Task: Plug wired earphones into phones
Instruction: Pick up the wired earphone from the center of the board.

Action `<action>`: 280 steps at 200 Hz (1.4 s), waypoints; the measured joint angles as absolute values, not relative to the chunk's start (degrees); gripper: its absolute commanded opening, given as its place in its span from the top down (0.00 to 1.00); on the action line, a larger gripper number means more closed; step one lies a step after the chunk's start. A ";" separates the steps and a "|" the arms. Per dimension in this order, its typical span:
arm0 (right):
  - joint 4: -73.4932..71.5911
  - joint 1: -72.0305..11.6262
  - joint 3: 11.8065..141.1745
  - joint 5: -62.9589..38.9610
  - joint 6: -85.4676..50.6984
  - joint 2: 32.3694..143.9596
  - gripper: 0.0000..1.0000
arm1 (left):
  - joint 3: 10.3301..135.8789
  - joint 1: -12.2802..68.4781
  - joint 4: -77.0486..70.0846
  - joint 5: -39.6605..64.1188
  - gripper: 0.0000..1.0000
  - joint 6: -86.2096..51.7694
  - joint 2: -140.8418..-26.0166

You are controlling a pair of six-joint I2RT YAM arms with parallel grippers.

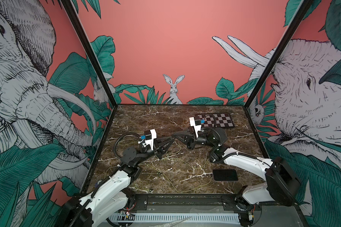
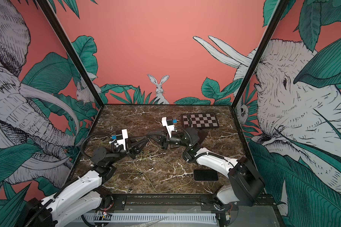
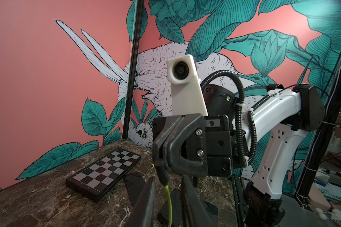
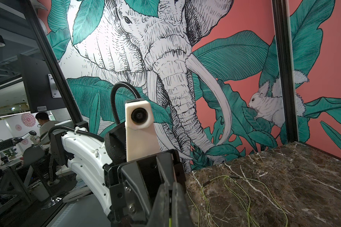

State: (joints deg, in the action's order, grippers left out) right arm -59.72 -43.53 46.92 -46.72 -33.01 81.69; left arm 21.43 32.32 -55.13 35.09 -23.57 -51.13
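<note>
In a top view we saw the left gripper (image 1: 170, 141) and right gripper (image 1: 173, 135) tip to tip. A phone (image 1: 225, 175) lay well apart; whether it was plugged we couldn't tell.

Left wrist: the right gripper was clamped on an earphone plug (image 3: 162, 175), and the left fingers (image 3: 148, 196) were parted around its cord (image 3: 168, 196).

Right wrist: other earphones (image 4: 224, 177) lay loose, so we judged most plugging remained.

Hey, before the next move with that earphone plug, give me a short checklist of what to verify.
1. Right gripper shut on plug: ok.
2. Left gripper open, cord between its fingers: ok.
3. Plug tip sticking out enough to insert: cannot tell.
4. Plug inserted: not ok; it is held above the table.
5. Phone lying flat, uncovered: ok.
6. Which of its edges takes the plug: cannot tell.
</note>
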 measured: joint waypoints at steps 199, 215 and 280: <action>-34.59 -43.90 47.72 -43.29 -15.79 74.26 0.31 | 22.96 32.32 -51.29 38.28 1.00 -24.71 -52.07; -24.01 -43.90 49.23 -39.53 -9.17 70.98 0.25 | 24.84 32.32 -47.24 38.30 1.00 -23.11 -52.10; 12.80 -43.88 54.57 -21.41 29.02 53.93 0.01 | 30.79 32.32 -28.21 36.07 1.00 -15.84 -54.61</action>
State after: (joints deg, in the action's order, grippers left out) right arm 12.80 -43.88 54.57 -21.41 29.02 53.93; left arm 30.79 32.32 -28.21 36.07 -15.84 -54.61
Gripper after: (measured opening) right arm 0.992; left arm 0.049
